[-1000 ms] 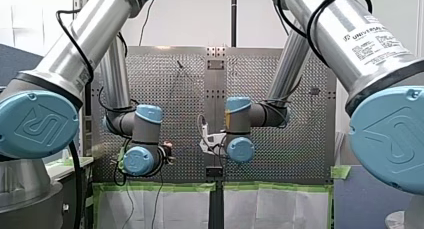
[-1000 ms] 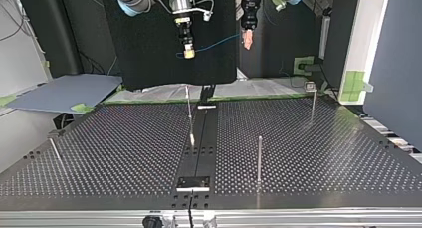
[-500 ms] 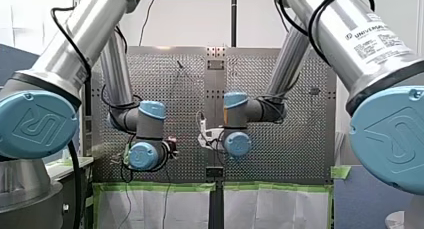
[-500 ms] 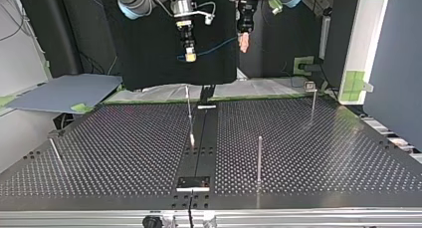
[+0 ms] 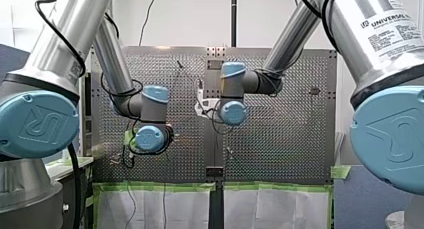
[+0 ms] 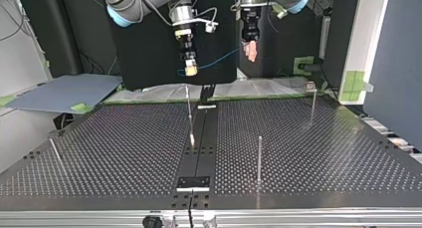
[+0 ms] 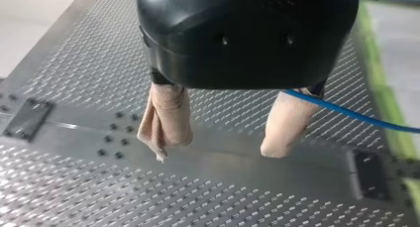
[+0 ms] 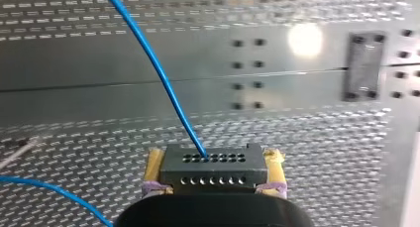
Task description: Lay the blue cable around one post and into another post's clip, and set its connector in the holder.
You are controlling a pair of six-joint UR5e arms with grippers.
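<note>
Nearest the top view's camera, a dark plate [image 6: 193,182] sits in the smooth middle strip of the perforated table [image 6: 323,153]. Just behind it, toward that view's right, stands 1 upright post [image 6: 259,158]. A tilted post [image 6: 55,151] leans near the left edge. Further back a thin centre post [image 6: 189,113] rises beside the strip, and a 4th post [image 6: 312,103] with a small head stands near the back right corner.

Furthest back, both grippers hang well above the table. My right gripper [image 6: 189,67], at that view's left, has its yellow pads clamped on the dark connector [image 8: 210,170], whose face shows 2 rows of holes. The blue cable [image 8: 170,94] leaves the connector and runs through the air to my left gripper [image 7: 215,150]. Its beige-padded fingers [image 7: 168,113] stand spread apart, with the cable passing beside 1 of them.
</note>
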